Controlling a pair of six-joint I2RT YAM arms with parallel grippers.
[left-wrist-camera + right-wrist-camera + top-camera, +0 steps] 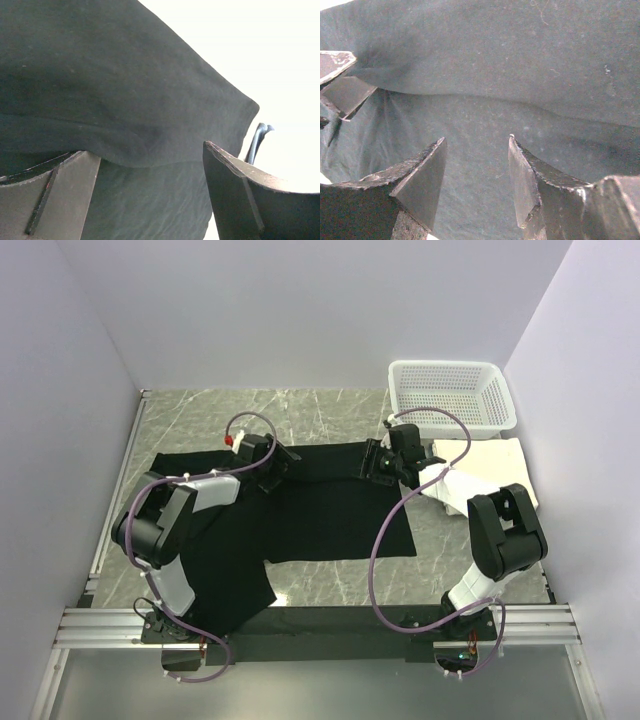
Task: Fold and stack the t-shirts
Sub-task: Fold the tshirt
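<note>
The black t-shirt [330,515] lies spread flat on the marble table [330,410]. Its far edge runs crosswise from the left gripper [270,472] to the right gripper [378,462]. Both grippers are low at this edge, one toward each end, and the body of the shirt stretches back from them toward the arm bases.

In the left wrist view the fingers of the left gripper [150,150] stand wide apart. A raised fold of black cloth is just in front of the tips and a flat layer is under them, but nothing is pinched. In the right wrist view the right gripper [476,139] is also parted, a little less wide, with a similar fold just ahead and no cloth between the pads.

I judge that the next move is to close on this edge with both hands together and bring it toward the bases, across the short direction.

The cream-white t-shirt [500,455] lies on the outer side of the right gripper, partly under that arm, near the mesh basket [445,365].
</note>
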